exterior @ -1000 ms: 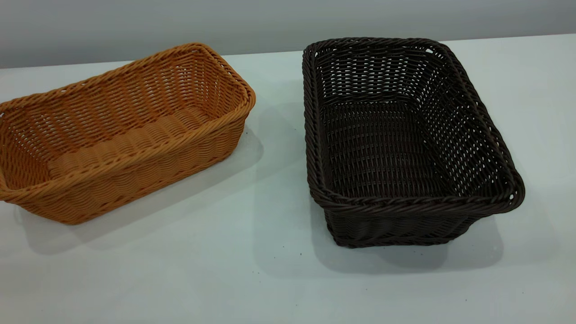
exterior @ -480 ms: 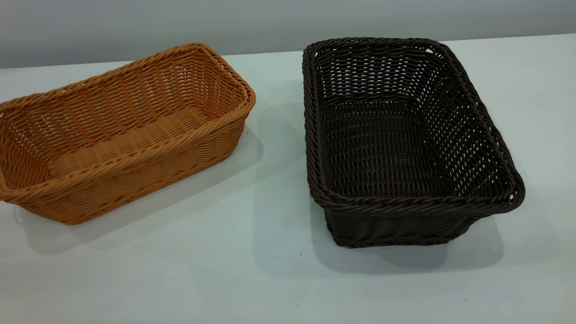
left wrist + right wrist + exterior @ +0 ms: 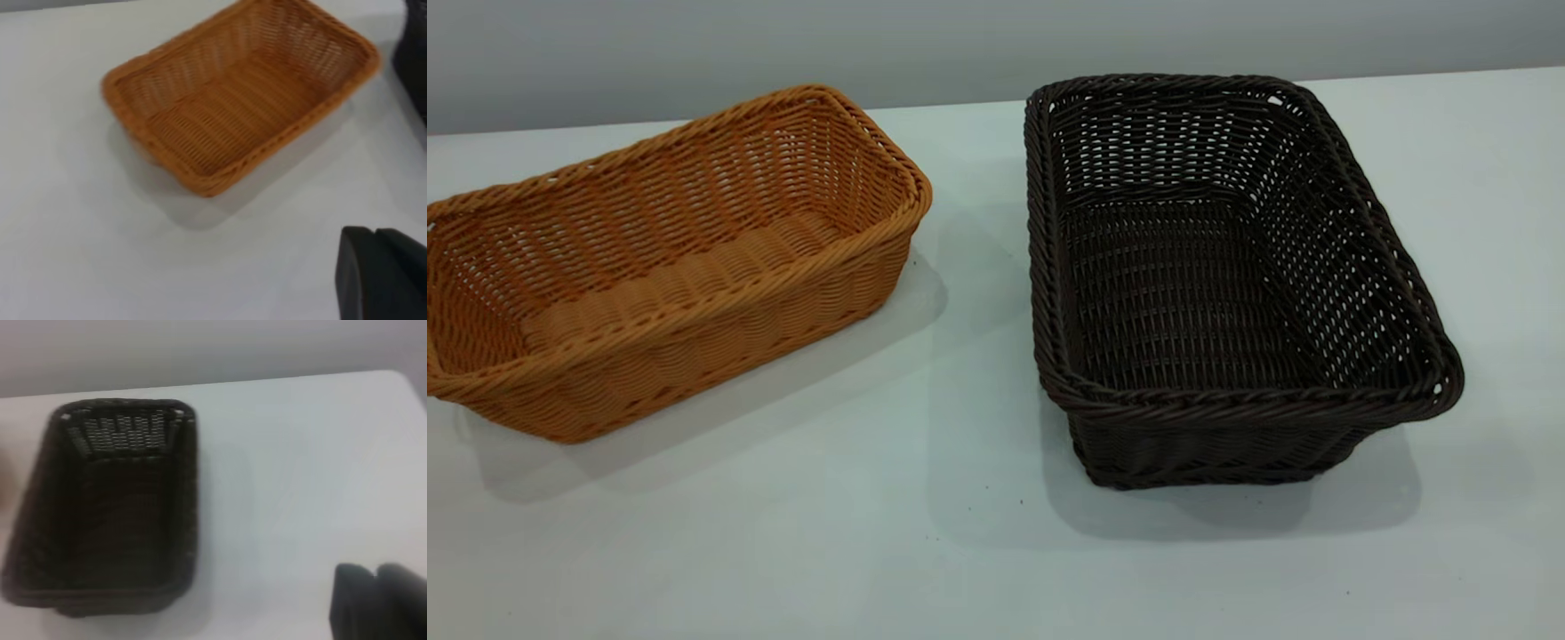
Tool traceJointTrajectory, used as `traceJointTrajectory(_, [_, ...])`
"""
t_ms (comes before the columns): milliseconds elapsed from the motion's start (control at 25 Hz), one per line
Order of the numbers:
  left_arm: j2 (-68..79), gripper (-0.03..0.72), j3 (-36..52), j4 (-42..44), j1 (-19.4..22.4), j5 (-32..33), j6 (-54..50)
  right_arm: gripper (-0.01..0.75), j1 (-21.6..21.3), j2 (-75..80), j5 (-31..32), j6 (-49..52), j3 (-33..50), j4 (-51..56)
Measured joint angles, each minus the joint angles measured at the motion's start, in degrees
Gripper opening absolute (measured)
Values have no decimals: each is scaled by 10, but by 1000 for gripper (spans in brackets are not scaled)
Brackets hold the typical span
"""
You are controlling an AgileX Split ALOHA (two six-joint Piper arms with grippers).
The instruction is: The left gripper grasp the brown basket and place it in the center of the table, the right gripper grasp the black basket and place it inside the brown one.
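The counter (image 3: 925, 551) is a plain white, smooth, flat surface with a grey wall behind it. Both baskets stand upright on it, side by side and apart, with a strip of bare counter between them.

The black basket (image 3: 1227, 293) occupies the right of the exterior view. It is rectangular, very dark brown-black wicker with a braided rim and open-weave sloping sides. It is empty.

The brown basket (image 3: 667, 267) occupies the left, angled to the counter edge. It is rectangular, orange-tan wicker, tightly woven, with a braided rim and sloping sides. It is empty.

The left gripper (image 3: 383, 273) appears only as a matte black body at the edge of its wrist view, well apart from the brown basket. The right gripper (image 3: 377, 603) appears likewise, well apart from the black basket. Both grippers' fingers are closed or almost closed; whether they are just starting to open cannot be told.
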Motion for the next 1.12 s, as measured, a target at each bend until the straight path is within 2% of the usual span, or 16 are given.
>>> traceJointTrajectory(80, [30, 116, -8, -17, -5, -28, 26, 154, 0, 36, -1, -14, -16, 24])
traceJointTrajectory(320, [128, 356, -8, -17, -5, -108, 94, 395, 0, 165, -2, -45, -27, 140])
traceJointTrajectory(400, [168, 410, -8, -16, -5, -122, 113, 439, 0, 211, -14, -68, -27, 188])
traceJointTrajectory(520, [222, 447, -8, -16, -5, -157, 138, 459, 0, 273, -46, -72, -26, 271])
traceJointTrajectory(720, [319, 454, -10, -16, -5, -222, 193, 463, 0, 376, -68, -44, -26, 392])
traceJointTrajectory(1040, [417, 456, -53, -73, -5, -283, 203, 463, 1, 539, -76, 46, -26, 423])
traceJointTrajectory(1120, [427, 456, -54, -83, -5, -293, 219, 463, 12, 576, -83, 71, -26, 436])
